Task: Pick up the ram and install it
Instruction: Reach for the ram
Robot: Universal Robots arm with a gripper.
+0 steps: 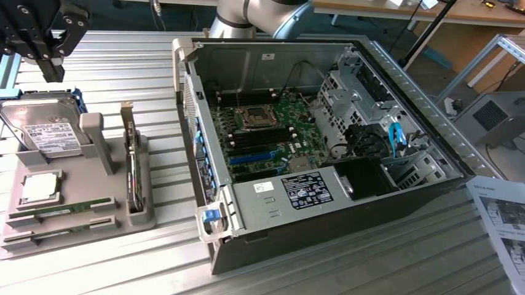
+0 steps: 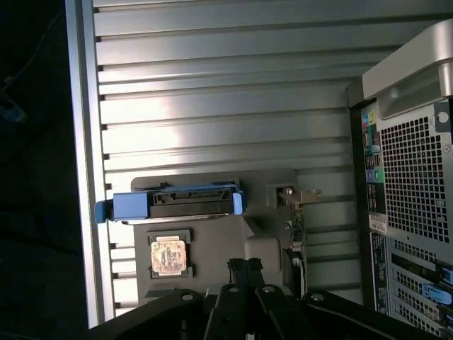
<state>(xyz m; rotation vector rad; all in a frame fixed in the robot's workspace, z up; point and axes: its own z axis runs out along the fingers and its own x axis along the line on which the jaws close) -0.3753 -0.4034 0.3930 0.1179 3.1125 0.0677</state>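
Two long green ram sticks lie flat in slots at the front of a grey holder (image 1: 107, 224), one (image 1: 61, 208) just behind the other (image 1: 58, 232). My black gripper (image 1: 51, 72) hangs high above the holder's far end, over the hard drive (image 1: 45, 132), well away from both sticks. In the wrist view its fingers (image 2: 244, 273) are pressed together with nothing between them. An open computer case (image 1: 328, 153) lies on its side at the exterior view's right of the holder. Its green motherboard (image 1: 279, 132) shows black memory slots beside the processor socket (image 1: 256, 114).
The holder also carries a square silver processor (image 1: 39, 187) (image 2: 168, 255), the hard drive in its blue caddy (image 2: 170, 202) and a card standing on edge (image 1: 131, 166). A printed sheet (image 1: 500, 215) lies at the exterior view's right. The arm's base (image 1: 254, 15) stands behind the case.
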